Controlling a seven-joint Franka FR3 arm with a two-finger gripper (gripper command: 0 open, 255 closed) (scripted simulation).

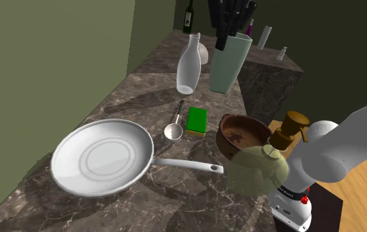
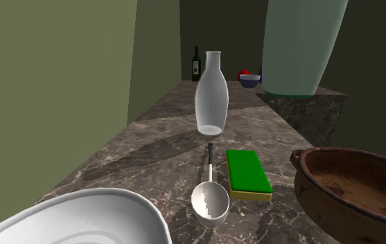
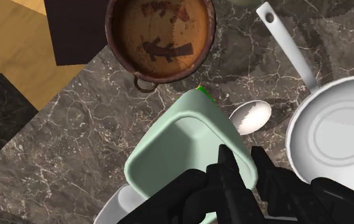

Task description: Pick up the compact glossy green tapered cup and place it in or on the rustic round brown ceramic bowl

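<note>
Pickup is looking finished, my claw (image 3: 242, 156) clasping the pale green tapered cup (image 3: 182, 146) by its wall above the worktop (image 3: 93, 127), while I am judging placement in the brown bowl (image 3: 159, 41) as remaining.

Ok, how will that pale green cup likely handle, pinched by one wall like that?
The pale green cup looks rigid and hollow, so it is probably light. The hand pinches just one wall at the rim, and the smooth surface may let the cup slip or swing. Tall and tapered, it could tip over in the curved brown bowl.
</note>
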